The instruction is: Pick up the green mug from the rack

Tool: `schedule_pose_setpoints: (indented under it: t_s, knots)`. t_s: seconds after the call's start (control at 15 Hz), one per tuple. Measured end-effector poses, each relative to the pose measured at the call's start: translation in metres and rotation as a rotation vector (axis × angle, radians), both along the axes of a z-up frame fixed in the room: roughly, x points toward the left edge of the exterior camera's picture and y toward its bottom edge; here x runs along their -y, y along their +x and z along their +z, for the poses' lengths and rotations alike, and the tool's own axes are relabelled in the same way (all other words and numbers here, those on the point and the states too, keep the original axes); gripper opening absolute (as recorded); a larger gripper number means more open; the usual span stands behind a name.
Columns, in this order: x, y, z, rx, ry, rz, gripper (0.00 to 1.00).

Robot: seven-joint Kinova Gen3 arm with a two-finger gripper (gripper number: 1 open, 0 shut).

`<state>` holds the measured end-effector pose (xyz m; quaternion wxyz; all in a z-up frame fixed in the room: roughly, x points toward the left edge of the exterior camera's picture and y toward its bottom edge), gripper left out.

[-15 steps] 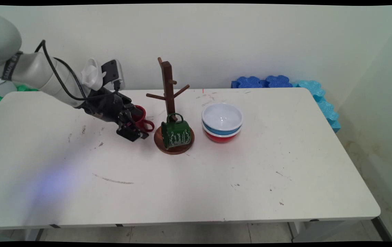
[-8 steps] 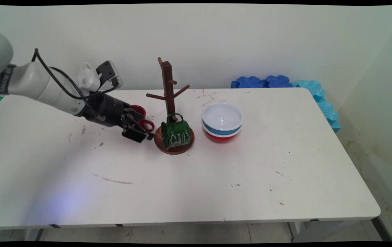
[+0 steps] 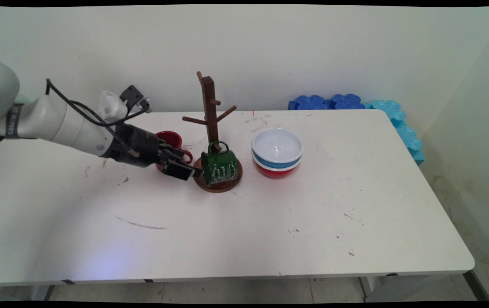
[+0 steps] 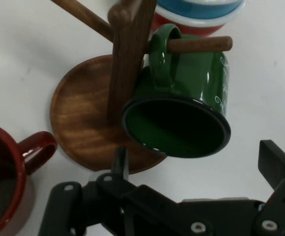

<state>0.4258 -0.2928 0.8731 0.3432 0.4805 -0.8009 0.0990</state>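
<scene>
The arm has swung lower and rightward, bringing the tool (image 3: 189, 171) beside a green mug (image 3: 220, 167) hanging on a wooden mug tree (image 3: 211, 128). Its fingers spread wide, holding nothing. A red mug (image 3: 171, 141) sits behind. Stacked bowls (image 3: 277, 153) rest on the scuffed white desk (image 3: 270, 222); blue foam blocks (image 3: 356, 105) line the pale wall.

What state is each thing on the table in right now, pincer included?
Pincer: open, empty, low beside the mug tree's base.
Green mug: hanging by its handle on a low peg, mouth toward the hand camera.
Red mug: upright on the table, empty.
Mug tree: upright, other pegs bare.
Bowls: stacked, top one empty.
</scene>
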Motion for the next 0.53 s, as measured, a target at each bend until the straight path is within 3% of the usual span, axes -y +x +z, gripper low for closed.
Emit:
schedule_pose_setpoints:
  t_s: [0.53]
  knots:
    - [0.001, -0.013, -0.019, -0.095, 0.013, 0.066, 1.00]
